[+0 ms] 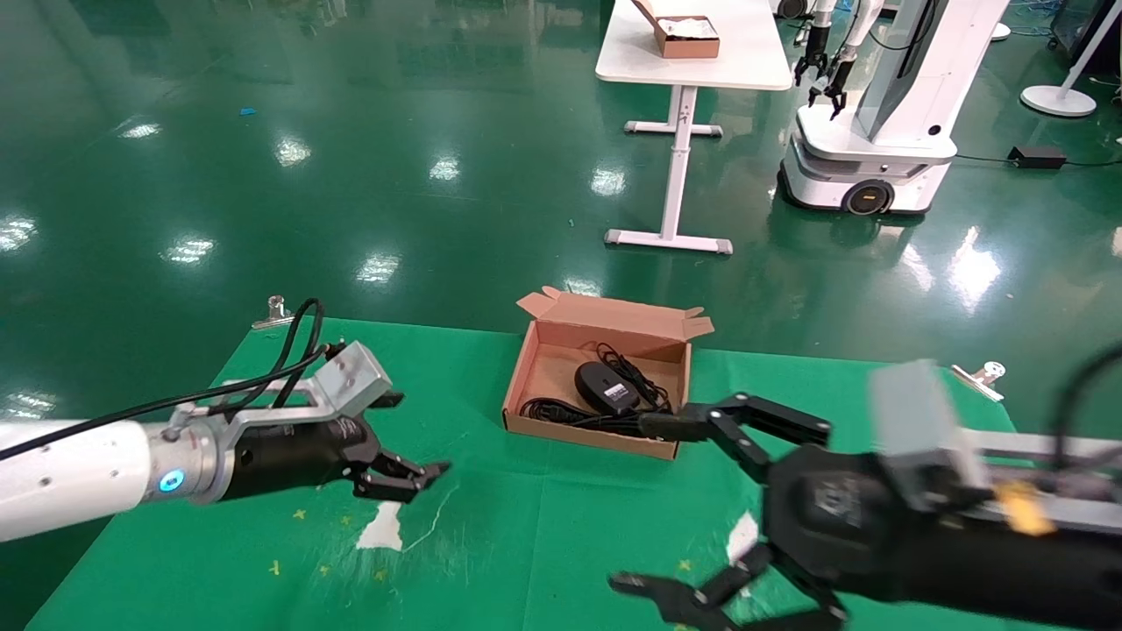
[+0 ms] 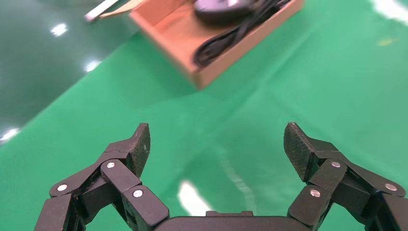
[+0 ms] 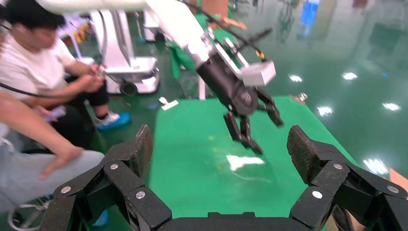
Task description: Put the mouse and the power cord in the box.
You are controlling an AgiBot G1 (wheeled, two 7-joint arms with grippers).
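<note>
The box (image 1: 548,368) stands open on the green table, its lid flap up at the back. Inside lies the black mouse (image 1: 603,386), with its thin cable looped behind it. The thick black power cord (image 1: 561,410) runs along the front wall. My left gripper (image 1: 412,443) hovers open and empty to the box's left. The left wrist view has the left gripper (image 2: 216,139) over bare cloth, with the box (image 2: 173,36), cord (image 2: 226,41) and mouse (image 2: 216,5) beyond. My right gripper (image 1: 635,504) is open and empty, its upper fingertip near the box's front right corner; the right gripper (image 3: 219,142) faces my left gripper.
White worn patches (image 1: 383,530) mark the green cloth. Metal clips (image 1: 276,311) (image 1: 986,377) hold its far corners. Beyond are a white table with a smaller brown box (image 1: 688,39) and another robot (image 1: 877,131). A seated person (image 3: 43,72) is beside the table.
</note>
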